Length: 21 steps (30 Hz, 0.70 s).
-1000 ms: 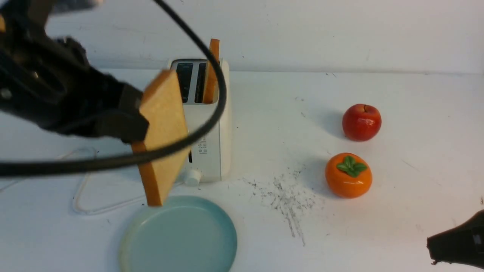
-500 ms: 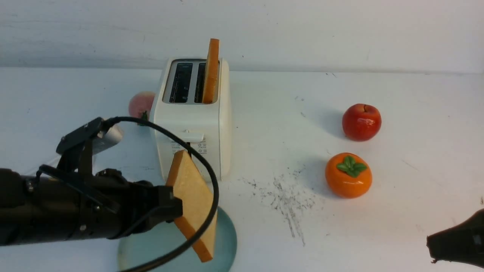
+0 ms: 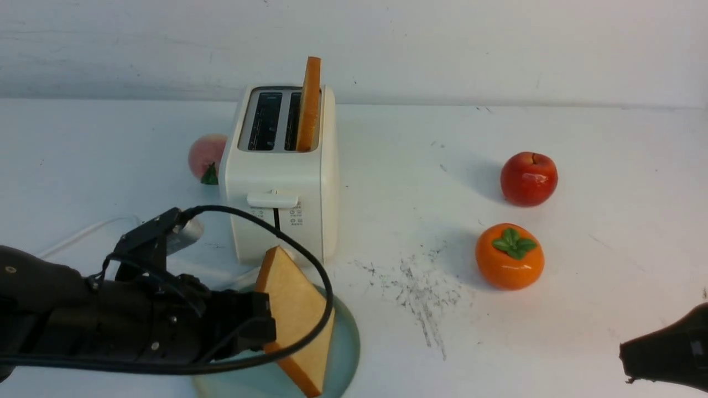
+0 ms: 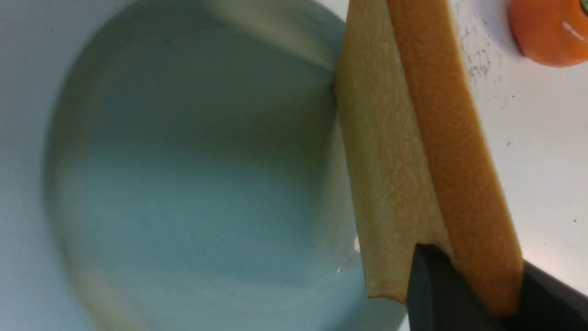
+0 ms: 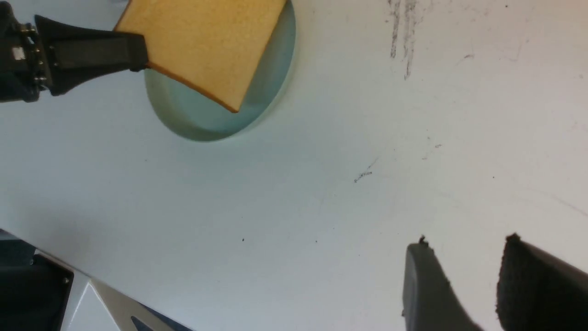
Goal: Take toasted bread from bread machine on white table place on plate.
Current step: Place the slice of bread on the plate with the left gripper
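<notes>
the left end effector [image 3: 270,330] pinches a toast [image 3: 296,309] tilted over the plate [image 3: 347,345]. another toast [image 3: 308,105] stands in the toaster [image 3: 287,182]. the right end effector [image 5: 466,243] is spread and empty

Red apple [image 3: 529,178], orange persimmon [image 3: 509,257], pink peach [image 3: 206,156]

The left arm [image 3: 66,326] lies low and almost flat over the near left part of the table [image 3: 553,320], reaching toward the right. The left hand [image 3: 266,331] at its end is starting to open on one edge of a slice of toasted bread [image 3: 296,309], with one black finger on each flat side, and it holds the slice tilted on a slant. The right hand [image 5: 466,241] sits low at the near right corner, pointing left, with its two fingers spread apart; the rest of that arm is out of sight.
</notes>
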Tool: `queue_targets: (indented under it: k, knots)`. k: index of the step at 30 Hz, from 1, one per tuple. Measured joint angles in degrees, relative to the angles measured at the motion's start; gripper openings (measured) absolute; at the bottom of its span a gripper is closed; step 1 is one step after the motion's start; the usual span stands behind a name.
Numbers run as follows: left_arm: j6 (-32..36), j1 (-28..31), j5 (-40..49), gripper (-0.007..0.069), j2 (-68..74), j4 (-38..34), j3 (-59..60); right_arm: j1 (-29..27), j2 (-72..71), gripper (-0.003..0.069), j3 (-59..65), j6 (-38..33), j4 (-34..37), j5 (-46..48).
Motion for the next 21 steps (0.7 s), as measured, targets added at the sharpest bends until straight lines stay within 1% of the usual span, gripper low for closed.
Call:
queue_targets:
  k: [1,2,6,9,12,13,14,18,20,21]
  knots:
    - [0.00,0.00,0.00,0.0138,0.10,0.00,0.00,0.00,0.00,0.0239,0.00,0.00,0.09,0.00]
    - [0.00,0.00,0.06,0.0174,0.63,0.00,0.00,0.00,0.00,0.0239,0.00,0.00,0.40,0.12]
    - [0.00,0.00,0.87,0.0278,0.90,0.37,0.00,0.00,0.00,0.0239,0.00,0.00,0.58,0.25]
    - [0.04,0.00,1.71,0.0319,0.90,3.57,0.00,0.00,0.00,0.0239,0.00,-0.11,0.58,0.25]
    - [-0.50,0.00,2.32,0.0326,0.90,8.11,0.00,0.00,0.00,0.0239,0.00,-0.16,0.58,0.25]
    - [-3.14,0.00,2.89,0.0324,0.90,12.87,0.00,0.00,0.00,0.0239,0.00,-0.16,0.58,0.25]
    - [-5.00,0.00,3.06,0.0321,0.90,15.26,0.00,0.00,0.00,0.0239,0.00,-0.16,0.58,0.19]
    - [-18.61,0.00,5.05,0.0279,0.90,31.42,-0.47,0.00,0.00,0.0239,0.00,-0.16,0.65,-0.22]
    - [-24.68,0.00,6.58,0.0254,0.90,38.43,-1.01,0.00,0.00,0.0239,0.00,-0.23,0.77,-0.71]
    - [-26.21,0.00,7.09,0.0248,0.90,40.25,-1.31,0.00,0.00,0.0239,0.00,-0.30,0.77,-0.71]
